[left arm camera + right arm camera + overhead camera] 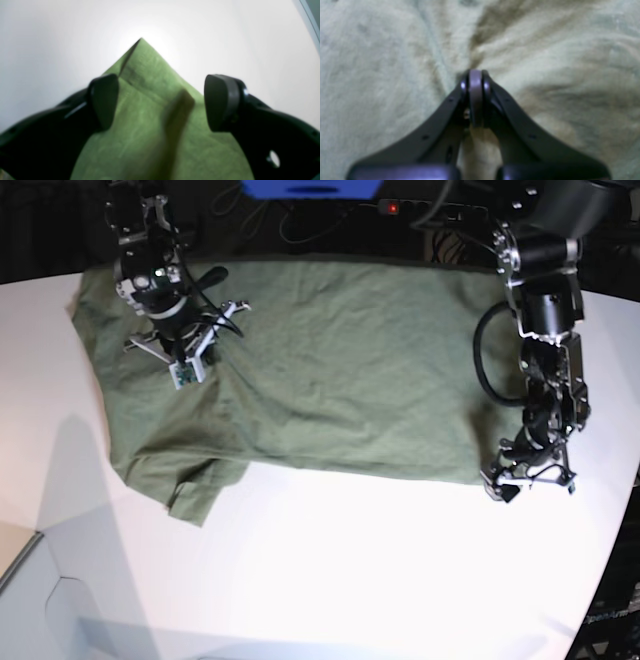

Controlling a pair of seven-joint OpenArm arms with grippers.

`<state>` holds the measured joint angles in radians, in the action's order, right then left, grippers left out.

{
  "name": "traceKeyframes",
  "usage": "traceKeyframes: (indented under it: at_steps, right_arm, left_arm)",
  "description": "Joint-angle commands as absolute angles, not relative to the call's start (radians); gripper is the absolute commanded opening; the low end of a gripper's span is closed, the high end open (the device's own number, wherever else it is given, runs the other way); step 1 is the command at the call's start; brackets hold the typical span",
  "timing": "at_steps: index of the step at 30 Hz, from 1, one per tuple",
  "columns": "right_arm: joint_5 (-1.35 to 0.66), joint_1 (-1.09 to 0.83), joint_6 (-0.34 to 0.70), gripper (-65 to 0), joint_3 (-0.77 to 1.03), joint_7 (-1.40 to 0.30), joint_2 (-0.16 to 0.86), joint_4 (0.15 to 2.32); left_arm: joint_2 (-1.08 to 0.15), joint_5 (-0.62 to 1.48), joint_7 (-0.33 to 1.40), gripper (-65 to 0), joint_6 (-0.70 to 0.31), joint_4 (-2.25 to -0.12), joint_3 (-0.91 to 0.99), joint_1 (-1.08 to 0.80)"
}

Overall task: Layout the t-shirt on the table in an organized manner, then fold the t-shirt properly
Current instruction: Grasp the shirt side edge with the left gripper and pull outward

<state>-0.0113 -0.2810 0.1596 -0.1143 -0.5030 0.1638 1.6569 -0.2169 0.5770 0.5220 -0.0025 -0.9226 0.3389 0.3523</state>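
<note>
Left wrist view: left gripper (160, 102) wide open, holding nothing, hanging just above a pointed corner of the t-shirt (140, 75), with bare white table (50, 37) on both sides of that corner. Likely to go wrong if closed from here: pinching only the top layer, or missing the edge altogether, since the corner seems to lie ahead of the pads rather than between them. Hard to read: a blurred brown strip (177, 117) across the cloth between the jaws, maybe a raised fold, maybe a hem; impossible to tell which. How many layers sit at the corner also unclear.

Right wrist view: right gripper (475, 75) closed tight, with creases in the fabric running in toward the tips, so judged to be pinching a small tuck of the shirt. Risk here: dragging the whole panel and wrinkling it if pulled sideways, or slipping off so thin a bite. Picture washed out and soft; nothing but cloth in frame, so no way to tell from it which part of the garment is held.

Base view: shirt spread across the far half of the table, mostly flat, right arm down on its upper left area, left arm at its near right corner. Crumpled sleeve (195, 490) tucked at the near left, apt to be folded in crooked if not smoothed. Far edge of the shirt lost in the dark clutter behind, neck label not visible
</note>
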Motion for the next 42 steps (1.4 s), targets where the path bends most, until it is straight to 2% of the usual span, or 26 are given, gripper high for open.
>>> traceKeyframes:
  at_steps: [1,5,7,11,14,20,22,24,32,36,42]
  right_arm:
    - [-0.012,-0.275,0.157,-65.0,-0.113,-0.506,0.170,1.670]
    - [-0.010,-0.272,0.157,-65.0,-0.113,-0.506,0.170,1.666]
    - [-0.010,-0.272,0.157,-65.0,-0.113,-0.506,0.170,1.666]
    - [-0.010,-0.272,0.157,-65.0,-0.113,-0.506,0.170,1.664]
    - [-0.010,-0.272,0.157,-65.0,-0.113,-0.506,0.170,1.664]
    - [-0.008,-0.272,0.157,-65.0,-0.113,-0.506,0.170,1.664]
    - [-0.008,-0.272,0.157,-65.0,-0.113,-0.506,0.170,1.664]
    - [-0.008,-0.272,0.157,-65.0,-0.113,-0.506,0.170,1.664]
    - [-0.008,-0.272,0.157,-65.0,-0.108,-0.506,0.170,1.664]
    - [-0.008,-0.272,0.157,-65.0,-0.107,-0.506,0.170,1.664]
    - [-0.008,-0.271,0.157,-65.0,-0.107,-0.506,0.170,1.662]
  left_arm:
    - [-0.225,0.581,0.516,-12.9,-0.004,-0.938,0.340,0.371]
    - [-0.225,0.581,0.516,-14.7,-0.004,-0.967,0.338,0.372]
    - [-0.226,0.581,0.516,-21.9,-0.004,-0.964,0.338,0.378]
    - [-0.225,0.581,0.516,-42.3,-0.004,-0.944,0.338,0.386]
    - [-0.223,0.581,0.516,-48.1,-0.004,-0.912,0.338,0.407]
    - [-0.222,0.581,0.515,-49.4,-0.005,-0.868,0.338,0.414]
    - [-0.222,0.582,0.515,-54.7,-0.005,-0.877,0.338,0.414]
    - [-0.220,0.584,0.515,-65.0,-0.005,-0.901,0.338,0.412]
    - [-0.220,0.590,0.527,-64.7,-0.005,-1.021,0.338,0.381]
    - [-0.214,0.593,0.538,-64.7,-0.005,-1.216,0.338,0.280]
    - [-0.176,0.593,0.644,-64.7,-0.005,-1.537,0.349,0.081]
